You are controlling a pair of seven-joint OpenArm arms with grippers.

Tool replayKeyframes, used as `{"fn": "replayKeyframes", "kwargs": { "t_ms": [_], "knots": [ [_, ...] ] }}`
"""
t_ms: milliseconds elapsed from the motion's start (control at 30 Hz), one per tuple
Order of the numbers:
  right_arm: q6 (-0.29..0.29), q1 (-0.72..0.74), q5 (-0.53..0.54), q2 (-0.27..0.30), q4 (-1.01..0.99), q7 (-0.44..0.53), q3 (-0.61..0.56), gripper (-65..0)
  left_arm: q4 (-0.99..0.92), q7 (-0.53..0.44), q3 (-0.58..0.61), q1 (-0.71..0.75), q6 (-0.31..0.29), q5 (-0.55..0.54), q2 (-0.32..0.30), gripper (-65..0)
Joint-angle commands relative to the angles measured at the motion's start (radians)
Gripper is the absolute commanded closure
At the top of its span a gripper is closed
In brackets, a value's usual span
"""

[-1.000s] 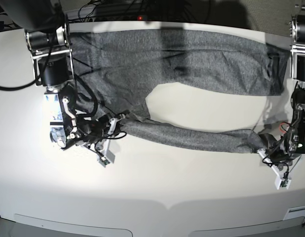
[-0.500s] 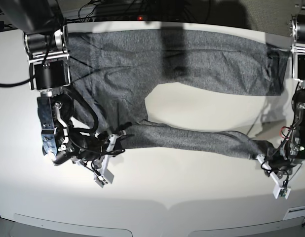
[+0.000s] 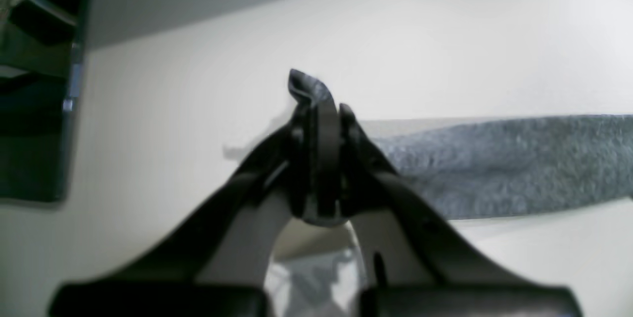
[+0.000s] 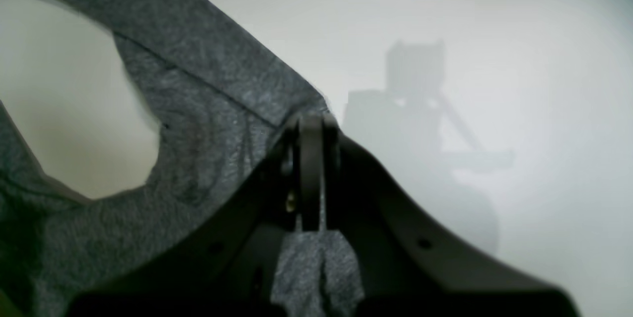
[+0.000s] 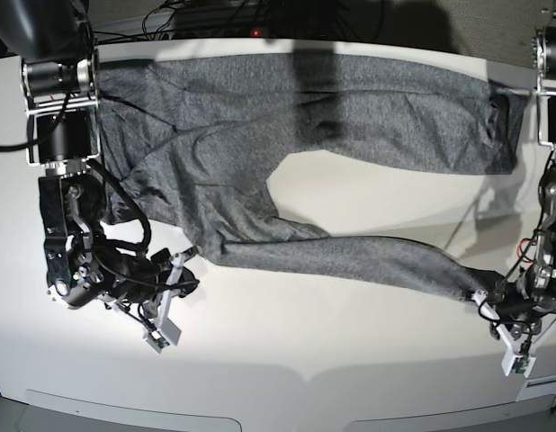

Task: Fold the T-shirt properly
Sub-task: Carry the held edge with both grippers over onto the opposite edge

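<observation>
A: Where does the T-shirt [image 5: 287, 108] lie in the base view?

B: Spread across the upper half of the white table [image 5: 332, 342], with a long grey band running along the top and one sleeve slanting down toward the lower right of the frame. A pale patch of table shows between the band and the sleeve.

A: And the grippers there?

B: The right gripper [image 5: 190, 281] sits at lower left, at the shirt's lower edge; the left gripper [image 5: 491, 294] sits at lower right, at the sleeve's end. From that height I cannot judge the jaws.

A: Do the wrist cameras help?

B: Yes. In the right wrist view the right gripper [image 4: 311, 124] has its jaws pressed together on a fold of grey cloth [image 4: 198, 124], with fabric bunched between the fingers below and stretching away to the upper left. In the left wrist view the left gripper [image 3: 319, 114] is likewise clamped tight, a dark scrap of fabric poking out above the tips, while the sleeve [image 3: 504, 163] trails off to the right edge.

A: Anything else only the base view gives?

B: The cables [image 5: 215, 18] along the top edge behind the table.
</observation>
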Motion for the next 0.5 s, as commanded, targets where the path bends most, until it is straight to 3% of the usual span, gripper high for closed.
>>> {"fn": "replayKeyframes", "kwargs": {
  "t_ms": [0, 267, 367, 400, 467],
  "knots": [
    [0.004, 0.037, 0.010, 0.008, 0.019, 0.022, 0.006, 0.0, 0.018, -0.030, -0.006, -0.042, 0.004, 0.014, -0.026, 0.0],
    [0.004, 0.039, 0.010, -0.006, 0.003, -0.005, 0.006, 0.0, 0.018, 0.023, -0.006, -0.041, 0.005, -0.033, -0.075, 0.0],
    [0.004, 0.039, -0.013, -0.038, -0.047, 0.068, 0.006, -22.5, 0.018, 0.023, -0.006, -0.041, 0.004, -0.055, -0.075, 0.0],
    [0.004, 0.039, -0.034, -0.050, -0.075, 0.109, 0.006, -26.7, 0.018, 0.023, -0.006, -0.041, 0.003, -0.055, -0.075, 0.0],
    [0.004, 0.039, -0.094, -0.074, -0.146, 0.182, 0.006, -28.1, 0.018, 0.027, -0.006, -0.040, 0.004, -0.055, -0.075, 0.0]
  ]
}}
